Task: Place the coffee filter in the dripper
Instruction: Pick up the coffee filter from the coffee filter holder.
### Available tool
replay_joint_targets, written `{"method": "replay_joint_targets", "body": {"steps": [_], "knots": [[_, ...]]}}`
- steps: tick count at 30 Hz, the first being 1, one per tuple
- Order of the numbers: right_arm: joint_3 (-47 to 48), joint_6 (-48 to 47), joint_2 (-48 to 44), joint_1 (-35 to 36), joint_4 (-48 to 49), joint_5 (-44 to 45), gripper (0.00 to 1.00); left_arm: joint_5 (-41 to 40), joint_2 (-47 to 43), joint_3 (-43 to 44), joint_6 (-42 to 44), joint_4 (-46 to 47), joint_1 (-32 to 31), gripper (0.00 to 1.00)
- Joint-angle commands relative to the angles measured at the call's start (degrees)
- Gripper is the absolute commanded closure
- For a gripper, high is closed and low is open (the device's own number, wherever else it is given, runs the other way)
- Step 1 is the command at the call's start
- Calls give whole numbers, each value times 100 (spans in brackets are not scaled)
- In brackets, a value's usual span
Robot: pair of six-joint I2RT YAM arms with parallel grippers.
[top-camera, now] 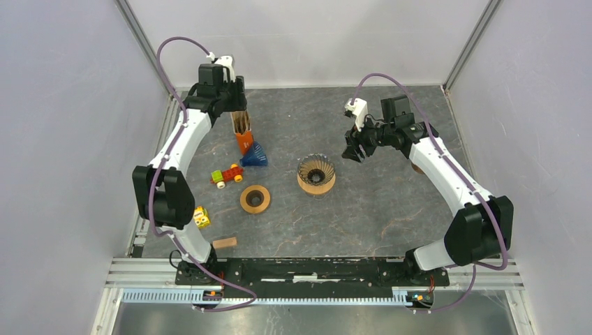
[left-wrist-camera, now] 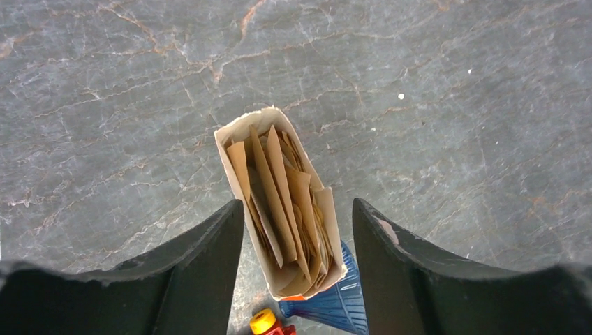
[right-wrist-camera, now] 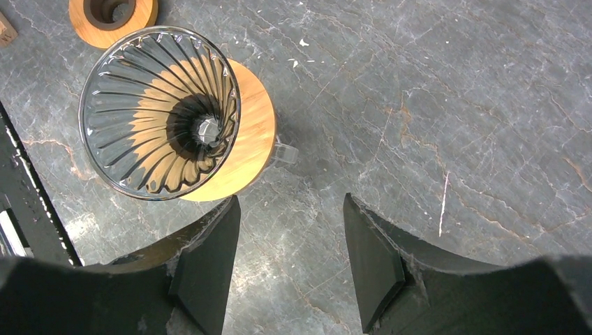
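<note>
Table (top-camera: 391, 209): grey marbled slab, both arms reaching over the far half. Left arm (top-camera: 183, 139) stretches to the far left, right arm (top-camera: 447, 174) angles in from the right.

Dripper (right-wrist-camera: 160, 112): clear ribbed glass cone on a round wooden collar, upright near table centre, no filter in it.

Filter pack (left-wrist-camera: 283, 209): open-top carton with brown paper filters standing in it, at far left, well apart from the dripper.

Left gripper (left-wrist-camera: 297, 206): jaws spread wide, hanging over the pack with one finger on either side of the carton's open top. Wrist view shows a gap on both sides, so no contact and nothing held.

Right gripper (right-wrist-camera: 290, 202): jaws apart too, empty, hovering over bare table just beside the dripper's wooden collar, not touching it.

Wooden ring (top-camera: 255, 199) lies flat, left of the dripper. Blue fan-shaped piece (top-camera: 255, 155) sits just beside the pack's base.

Small stuff on the left side: toy car (top-camera: 227, 174), yellow block (top-camera: 202, 218), small wooden block (top-camera: 225, 243) near the front edge.
</note>
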Motion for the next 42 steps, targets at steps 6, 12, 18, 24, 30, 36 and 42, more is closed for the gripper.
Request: {"method": "replay_joint_targets", "body": {"steps": [6, 12, 18, 24, 30, 36, 42], "knots": [[81, -31, 23, -22, 9, -94, 37, -78, 145, -157, 268, 188, 19, 50], [81, -31, 31, -26, 15, -93, 37, -124, 181, -196, 268, 221, 19, 53], [98, -31, 36, -20, 0, -93, 37, -166, 250, -229, 269, 223, 19, 60], [90, -39, 27, -22, 0, -101, 37, -164, 353, -209, 277, 218, 19, 62], [81, -47, 30, -25, 7, -102, 37, -175, 468, -155, 277, 199, 19, 63], [81, -49, 41, -21, 11, -101, 37, -195, 583, -135, 277, 203, 19, 63], [73, -51, 36, -22, 9, -102, 37, -200, 699, -80, 264, 225, 19, 65]]}}
